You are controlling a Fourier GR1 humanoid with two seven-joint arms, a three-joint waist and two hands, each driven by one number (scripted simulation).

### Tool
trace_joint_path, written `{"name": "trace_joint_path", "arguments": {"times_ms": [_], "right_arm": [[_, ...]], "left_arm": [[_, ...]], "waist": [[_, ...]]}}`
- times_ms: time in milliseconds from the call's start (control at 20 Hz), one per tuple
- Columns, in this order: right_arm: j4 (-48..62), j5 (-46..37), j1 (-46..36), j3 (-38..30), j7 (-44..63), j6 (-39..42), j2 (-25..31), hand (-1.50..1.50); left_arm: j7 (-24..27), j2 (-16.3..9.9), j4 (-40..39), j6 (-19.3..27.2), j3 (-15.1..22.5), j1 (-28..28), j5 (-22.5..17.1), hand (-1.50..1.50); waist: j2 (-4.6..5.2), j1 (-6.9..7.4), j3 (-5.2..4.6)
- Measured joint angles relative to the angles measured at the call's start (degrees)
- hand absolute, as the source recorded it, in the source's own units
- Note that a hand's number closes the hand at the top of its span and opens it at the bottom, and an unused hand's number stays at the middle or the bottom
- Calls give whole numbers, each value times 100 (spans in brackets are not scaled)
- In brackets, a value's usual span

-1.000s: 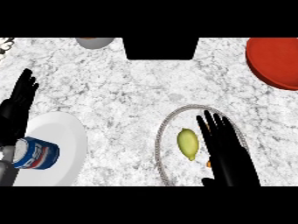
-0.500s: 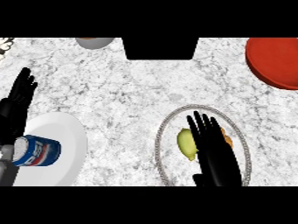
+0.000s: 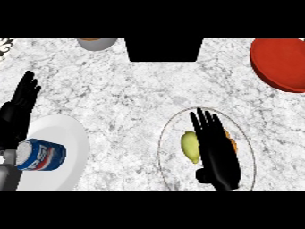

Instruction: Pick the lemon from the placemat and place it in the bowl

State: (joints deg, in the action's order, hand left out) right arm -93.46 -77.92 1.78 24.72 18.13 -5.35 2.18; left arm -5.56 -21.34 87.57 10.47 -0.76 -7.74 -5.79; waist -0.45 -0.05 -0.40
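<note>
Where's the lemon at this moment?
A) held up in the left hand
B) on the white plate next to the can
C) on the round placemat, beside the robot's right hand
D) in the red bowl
C: the lemon lies on the placemat, just left of the open right hand.

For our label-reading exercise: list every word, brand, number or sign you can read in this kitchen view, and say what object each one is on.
No text can be read for certain.
Can on the white plate: blue, white and red markings like a brand logo, too blurred to read.
Lemon, red bowl, placemat, counter: no writing.
</note>
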Motion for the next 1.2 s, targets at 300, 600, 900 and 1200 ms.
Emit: {"name": "trace_joint_path", "arguments": {"times_ms": [300, 600, 900, 1200], "right_arm": [[289, 145, -244, -168, -41, 171, -93, 150], [806, 290, -572, -233, -447, -65, -90, 150], [1194, 381, -893, -173, -504, -296, -63, 150], [1403, 753, -1219, -576, -869, -77, 236, 150]], "left_arm": [[11, 106, -76, -68, -81, -47, 99, 0], [-100, 115, 128, -131, -126, 35, 144, 0], [-155, 172, -99, -183, -201, -246, 196, 0], [-288, 160, 220, -265, -250, -33, 187, 0]], "waist": [[-11, -3, -14], [-35, 8, -40], [-36, -11, -50], [-11, 27, -20]]}}
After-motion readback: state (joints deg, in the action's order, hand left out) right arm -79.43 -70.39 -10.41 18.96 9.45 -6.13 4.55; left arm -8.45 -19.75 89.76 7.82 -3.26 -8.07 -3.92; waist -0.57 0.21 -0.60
